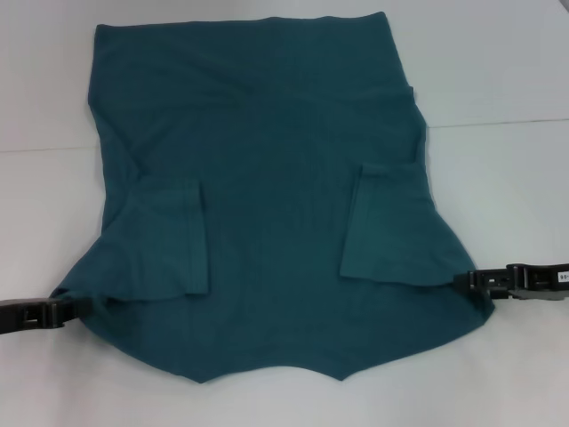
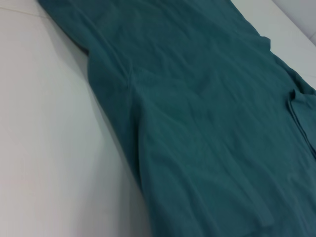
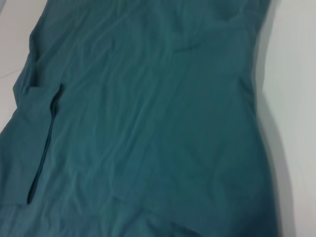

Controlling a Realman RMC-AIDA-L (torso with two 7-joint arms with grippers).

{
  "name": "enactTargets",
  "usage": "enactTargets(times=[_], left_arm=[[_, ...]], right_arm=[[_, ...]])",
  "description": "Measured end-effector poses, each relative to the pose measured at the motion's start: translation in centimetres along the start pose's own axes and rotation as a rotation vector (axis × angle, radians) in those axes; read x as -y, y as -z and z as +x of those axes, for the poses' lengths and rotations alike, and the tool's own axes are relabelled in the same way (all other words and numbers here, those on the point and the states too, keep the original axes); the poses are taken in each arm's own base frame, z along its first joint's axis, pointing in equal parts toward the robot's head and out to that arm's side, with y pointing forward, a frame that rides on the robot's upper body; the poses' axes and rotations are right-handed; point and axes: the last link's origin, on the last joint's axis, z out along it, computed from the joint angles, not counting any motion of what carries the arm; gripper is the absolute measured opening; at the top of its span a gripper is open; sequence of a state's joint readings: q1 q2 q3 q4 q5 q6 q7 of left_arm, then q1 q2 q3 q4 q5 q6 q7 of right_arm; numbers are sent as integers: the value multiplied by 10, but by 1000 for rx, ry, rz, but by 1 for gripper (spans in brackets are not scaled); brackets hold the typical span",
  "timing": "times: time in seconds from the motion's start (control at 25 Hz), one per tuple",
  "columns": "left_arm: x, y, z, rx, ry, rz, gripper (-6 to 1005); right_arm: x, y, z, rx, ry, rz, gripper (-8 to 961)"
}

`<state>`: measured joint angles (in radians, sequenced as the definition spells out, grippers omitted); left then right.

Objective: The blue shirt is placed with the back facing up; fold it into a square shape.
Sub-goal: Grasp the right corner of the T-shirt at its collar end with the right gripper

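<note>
We see the blue shirt (image 1: 267, 205) spread back-up, sleeves folded inward, the left gripper (image 1: 67, 307) clamped on one near corner and the right gripper (image 1: 467, 282) open at the other.

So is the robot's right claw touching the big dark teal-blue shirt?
Touching. In the head view the right gripper meets the edge of the dark teal-blue cotton shirt, and the cloth is pulled to a point there.

1. The blue shirt (image 1: 267, 178) is soft, matt woven-looking cloth, lightly wrinkled, with stitched sleeve hems.
2. The table (image 1: 498, 71) is a smooth, matt white surface with a faint seam.
3. The left gripper (image 1: 67, 307) and right gripper (image 1: 462, 281) look like dull black plastic.
</note>
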<state>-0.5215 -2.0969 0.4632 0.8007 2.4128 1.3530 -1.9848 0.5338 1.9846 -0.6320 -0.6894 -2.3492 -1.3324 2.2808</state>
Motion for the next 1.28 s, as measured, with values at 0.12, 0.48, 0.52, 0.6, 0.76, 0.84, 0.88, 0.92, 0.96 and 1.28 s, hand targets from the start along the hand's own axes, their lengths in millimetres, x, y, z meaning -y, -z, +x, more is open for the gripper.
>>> enactTargets(times=[0.12, 0.48, 0.52, 0.6, 0.76, 0.84, 0.88, 0.92, 0.96, 1.28], left_arm=[[0, 0, 0, 0, 0, 0, 59], [0, 0, 1, -1, -1, 1, 62], [0, 0, 1, -1, -1, 1, 63], [0, 0, 1, -1, -1, 1, 64], [0, 0, 1, -1, -1, 1, 65], [0, -1, 1, -1, -1, 0, 66], [0, -1, 0, -1, -1, 0, 66], [-1, -1, 1, -1, -1, -1, 67], [-1, -1, 1, -1, -1, -1, 67], [0, 0, 1, -4, -1, 0, 70]], right_arm=[[1, 1, 1, 0, -4, 2, 911], [2, 0, 2, -12, -4, 10, 912], [2, -1, 3, -15, -4, 13, 912], [2, -1, 2, -17, -2, 16, 912], [-1, -1, 2, -18, -1, 8, 912], [-1, -1, 2, -17, 0, 7, 912], [-1, -1, 1, -17, 0, 7, 912], [-1, -1, 1, -16, 0, 7, 912], [-1, -1, 1, -16, 0, 7, 912], [-1, -1, 1, -19, 4, 9, 911]])
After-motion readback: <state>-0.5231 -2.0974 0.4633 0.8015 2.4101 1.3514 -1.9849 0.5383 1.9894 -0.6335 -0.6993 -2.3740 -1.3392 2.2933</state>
